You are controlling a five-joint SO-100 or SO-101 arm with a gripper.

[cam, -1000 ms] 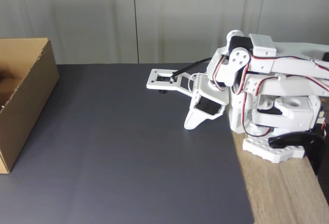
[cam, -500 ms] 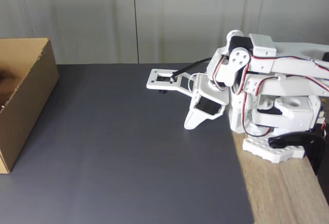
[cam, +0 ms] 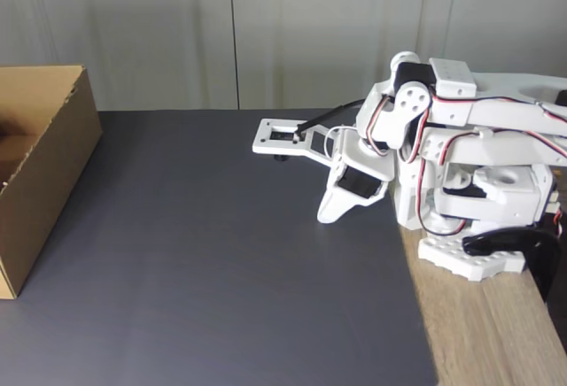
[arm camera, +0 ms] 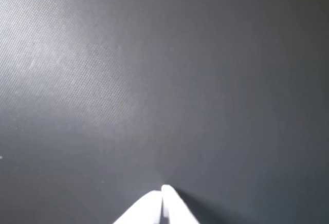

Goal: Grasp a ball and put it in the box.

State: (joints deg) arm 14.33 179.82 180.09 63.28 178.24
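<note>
The brown cardboard box (cam: 40,169) stands open-topped at the left edge of the fixed view, on the dark grey mat. The ball is out of view. The white arm is folded up at the right of the mat. Its gripper (cam: 326,216) points out nearly level, far to the right of the box, with its tip just above or on the mat. In the wrist view the gripper (arm camera: 162,189) shows as two white fingertips (arm camera: 175,206) pressed together at the bottom edge, shut with nothing between them, over bare mat.
The dark mat (cam: 213,262) covers most of the surface. The arm's base (cam: 474,258) sits on a wooden tabletop (cam: 483,333) at the right, held by a black clamp (cam: 514,244). A pale panelled wall (cam: 266,32) runs behind.
</note>
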